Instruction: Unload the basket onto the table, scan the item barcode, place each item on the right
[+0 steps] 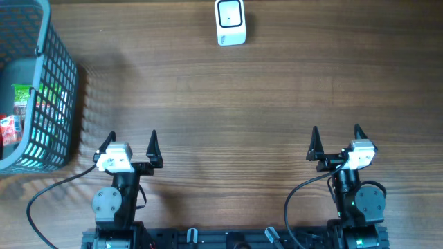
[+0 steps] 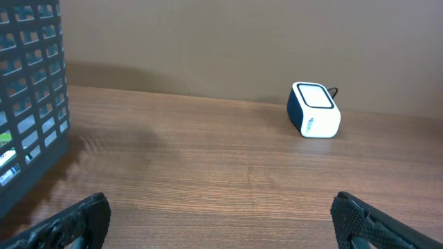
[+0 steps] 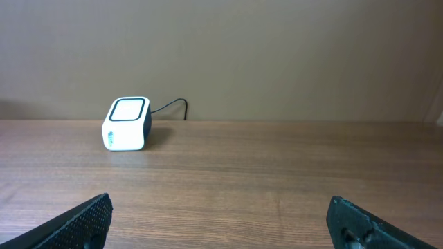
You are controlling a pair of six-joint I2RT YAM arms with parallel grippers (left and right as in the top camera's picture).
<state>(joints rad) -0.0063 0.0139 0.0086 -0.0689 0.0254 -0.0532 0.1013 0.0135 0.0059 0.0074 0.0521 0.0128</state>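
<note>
Counter [image 1: 228,104] of brown wood grain, seen from above and from both my wrists. My left gripper [image 1: 131,135] hangs near the front edge, left of centre, its jaws spread wide with nothing between them. My right gripper [image 1: 336,129] sits likewise at the front right, jaws equally wide and holding nothing. Both point toward the far edge.

The barcode scanner [image 1: 230,22] is a small white box with a dark side panel and a dark-rimmed window on top. It stands at the far edge of the counter, near the middle, well apart from both grippers. In the right wrist view a thin dark cable [image 3: 173,104] leaves its back toward the wall.

A blue-grey mesh basket [image 1: 59,83] stands at the far left, well apart from my left gripper. The items to be scanned lie inside this basket: a green packet [image 1: 23,93] and, nearer the front, a red packet [image 1: 7,129], the latter partly cut off by the frame edge. Their labels are too small to read.
</note>
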